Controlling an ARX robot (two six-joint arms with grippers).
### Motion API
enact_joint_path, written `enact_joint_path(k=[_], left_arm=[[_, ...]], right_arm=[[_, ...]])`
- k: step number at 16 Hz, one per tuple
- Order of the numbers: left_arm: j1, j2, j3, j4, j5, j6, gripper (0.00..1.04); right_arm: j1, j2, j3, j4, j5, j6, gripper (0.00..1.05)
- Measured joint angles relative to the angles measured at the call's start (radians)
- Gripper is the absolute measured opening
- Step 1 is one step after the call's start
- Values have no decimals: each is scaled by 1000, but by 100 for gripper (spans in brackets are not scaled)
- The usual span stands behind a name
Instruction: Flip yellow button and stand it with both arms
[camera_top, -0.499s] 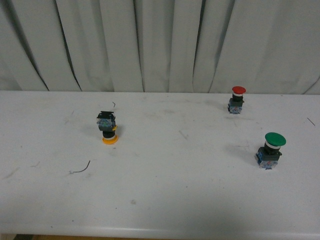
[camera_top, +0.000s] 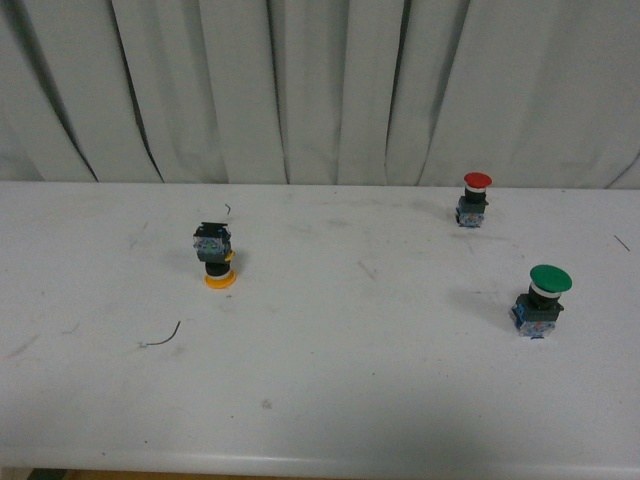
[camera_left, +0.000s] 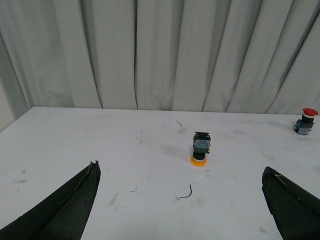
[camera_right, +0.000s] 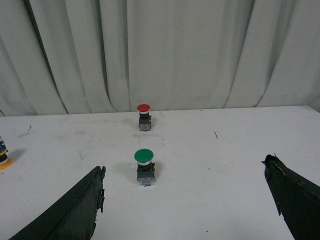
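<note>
Yellow button (camera_top: 217, 257) is still sitting cap-down on the left of the table (camera_top: 350, 390), nothing having shifted, while your left gripper (camera_left: 180, 167) and right gripper (camera_right: 185, 162) are hanging wide open and empty, so the flip is still waiting.

Surface (camera_top: 330, 400): bears three push-buttons; curtain (camera_top: 320, 90) behind.
Left: inverted push-button (camera_top: 214, 256), cap down.
Right, far: rear push-button (camera_top: 474, 199), upright.
Right, nearer: front push-button (camera_top: 542, 300), upright, before the rear one.
</note>
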Motion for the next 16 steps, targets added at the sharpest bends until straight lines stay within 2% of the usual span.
enact_joint_path(k=[16], left_arm=[[0,0,0,0,0,0,98]], right_arm=[[0,0,0,0,0,0,98]])
